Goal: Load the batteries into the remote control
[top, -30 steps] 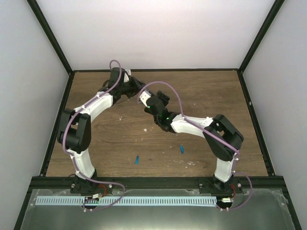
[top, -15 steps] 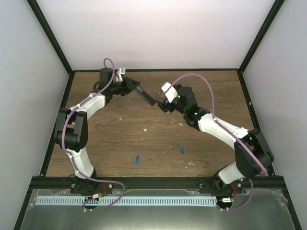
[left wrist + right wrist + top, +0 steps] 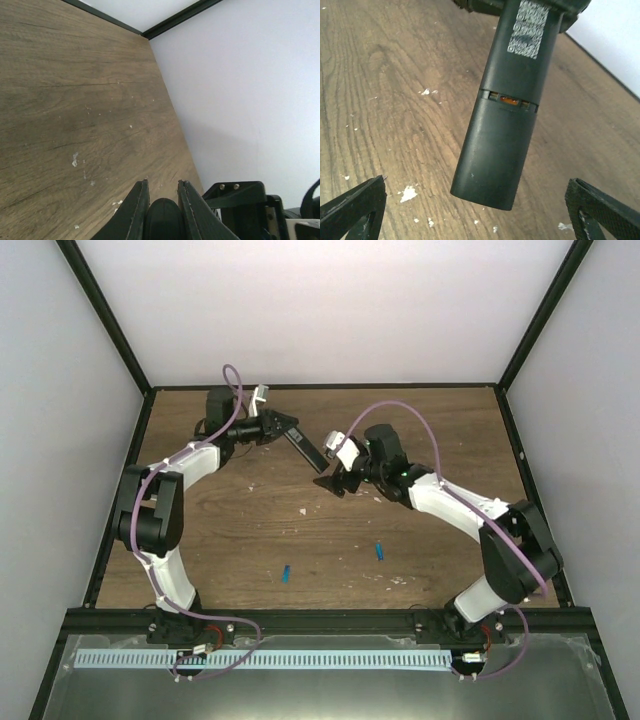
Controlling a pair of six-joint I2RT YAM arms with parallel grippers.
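Step in hand looks like opening the battery bay: left gripper (image 3: pixel 283 427) clenched on the remote control (image 3: pixel 502 135), raised off the table (image 3: pixel 220 540), its cover (image 3: pixel 492 160) end between, not touching, the right gripper's (image 3: pixel 328 462) spread jaws, which must next close there; batteries (image 3: pixel 380 550) lie loose on the table, well apart.

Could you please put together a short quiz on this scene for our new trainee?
1. True or false: the left hand is shut on the remote control.
2. Where are the two batteries? A. inside the remote control. B. lying apart on the table, on the side nearer the arm bases. C. stacked one on the other.
3. Fill in: the right hand, facing the remote control's free end, has its jaws ____.
Key: 1 true; 2 B; 3 open.
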